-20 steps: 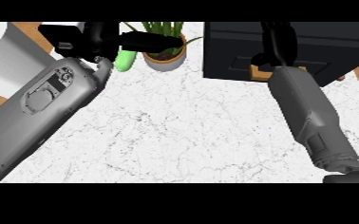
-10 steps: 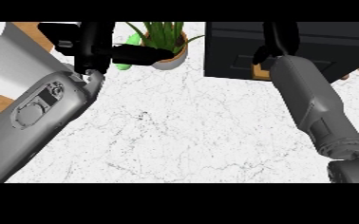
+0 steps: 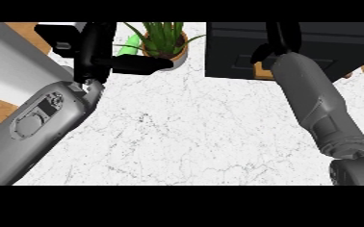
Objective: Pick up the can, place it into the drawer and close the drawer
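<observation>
The can (image 3: 130, 45), a light green cylinder, lies near the far edge of the white marbled desk (image 3: 192, 134), just left of a potted plant (image 3: 165, 41) and largely hidden behind the left hand (image 3: 99, 53). The left hand stands upright in front of the can, its fingers extended toward the top of the view and its thumb (image 3: 142, 66) stretched sideways to the right, ending near the base of the plant pot; the hand is released and no finger curls round the can, though whether it touches the can cannot be told. The grey left forearm (image 3: 43, 120) enters from the lower left. At the upper right stands the dark drawer unit (image 3: 235, 53), its front face toward the desk. The right hand (image 3: 280, 41) lies over this unit, with its fingers running toward the top edge; whether they are clenched or released cannot be told. The right forearm (image 3: 313, 101) rises from the lower right corner.
</observation>
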Controlling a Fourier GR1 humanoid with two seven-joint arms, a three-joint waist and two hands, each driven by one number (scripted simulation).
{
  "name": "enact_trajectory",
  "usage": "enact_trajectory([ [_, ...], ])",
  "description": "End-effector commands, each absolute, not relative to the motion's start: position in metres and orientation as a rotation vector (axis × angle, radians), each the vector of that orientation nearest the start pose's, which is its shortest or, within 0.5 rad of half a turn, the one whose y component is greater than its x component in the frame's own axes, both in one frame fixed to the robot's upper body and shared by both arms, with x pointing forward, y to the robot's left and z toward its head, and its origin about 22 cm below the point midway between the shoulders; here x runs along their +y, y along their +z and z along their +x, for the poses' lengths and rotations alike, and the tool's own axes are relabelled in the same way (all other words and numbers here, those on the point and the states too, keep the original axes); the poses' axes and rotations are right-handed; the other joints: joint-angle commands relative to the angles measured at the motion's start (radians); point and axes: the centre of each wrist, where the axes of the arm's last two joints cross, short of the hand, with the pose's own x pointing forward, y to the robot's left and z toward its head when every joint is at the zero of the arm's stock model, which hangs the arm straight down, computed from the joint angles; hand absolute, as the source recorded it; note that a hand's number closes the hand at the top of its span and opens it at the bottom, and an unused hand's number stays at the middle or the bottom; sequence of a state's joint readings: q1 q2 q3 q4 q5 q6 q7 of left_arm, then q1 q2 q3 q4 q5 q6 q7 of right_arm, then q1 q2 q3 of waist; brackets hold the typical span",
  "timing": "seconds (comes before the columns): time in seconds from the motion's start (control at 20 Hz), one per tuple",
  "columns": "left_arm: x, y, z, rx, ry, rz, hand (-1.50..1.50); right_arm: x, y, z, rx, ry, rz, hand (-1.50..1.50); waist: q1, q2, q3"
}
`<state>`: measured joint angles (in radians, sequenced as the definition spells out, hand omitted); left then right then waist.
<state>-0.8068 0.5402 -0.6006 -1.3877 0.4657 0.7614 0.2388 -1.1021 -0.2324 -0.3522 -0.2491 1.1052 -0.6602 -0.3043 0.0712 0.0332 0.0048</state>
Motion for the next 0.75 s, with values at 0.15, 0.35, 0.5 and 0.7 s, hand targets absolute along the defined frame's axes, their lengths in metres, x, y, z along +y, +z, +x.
enact_trajectory([
  [0.15,0.165,0.156,0.349,-1.731,-0.082,0.225,-1.5,-0.16,0.107,0.466,-1.935,0.429,-0.914,-1.5,0.013,-0.01,-0.001],
  [0.35,0.18,0.151,0.35,-1.715,-0.051,0.279,-1.5,-0.17,0.11,0.467,-1.958,0.281,-0.763,-1.5,-0.013,-0.016,-0.001],
  [0.5,0.176,0.156,0.342,-1.72,-0.049,0.249,-1.5,-0.182,0.104,0.467,-1.939,0.192,-0.651,-1.5,-0.021,-0.022,-0.002],
  [0.7,0.175,0.147,0.338,-1.702,-0.055,0.248,-1.5,-0.169,0.118,0.47,-1.968,0.179,-0.633,-1.5,-0.02,-0.017,-0.003],
])
